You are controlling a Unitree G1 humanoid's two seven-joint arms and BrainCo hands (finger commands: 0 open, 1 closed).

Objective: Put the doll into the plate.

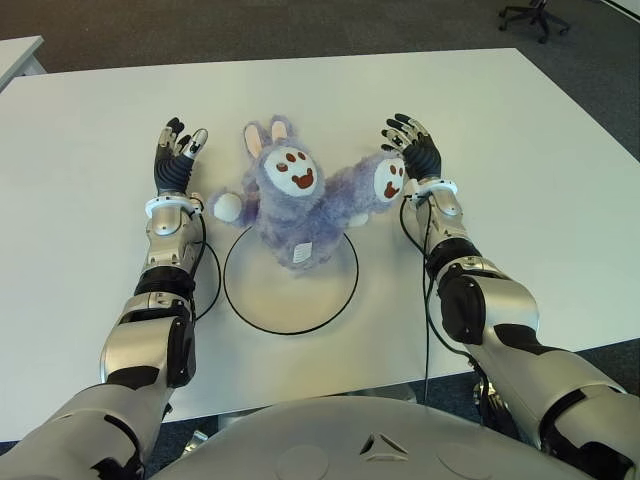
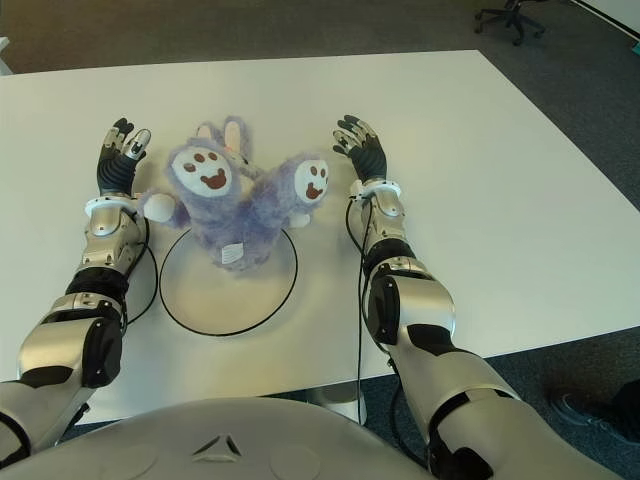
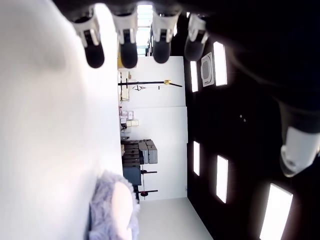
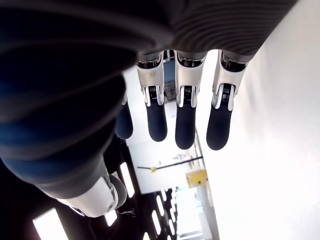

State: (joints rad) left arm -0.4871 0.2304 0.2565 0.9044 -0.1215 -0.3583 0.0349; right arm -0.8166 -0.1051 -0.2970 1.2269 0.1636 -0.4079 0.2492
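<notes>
Task looks nearly done: purple plush bunny doll (image 1: 290,205) sits on the 12 o'clock edge of the round plate (image 1: 300,322) on the white bench (image 1: 540,190), left hand (image 1: 175,160) and right hand (image 1: 412,150) flanking it, fingers spread, holding nothing.

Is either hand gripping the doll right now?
No: left hand and right hand flank the doll, fingers spread.
</notes>
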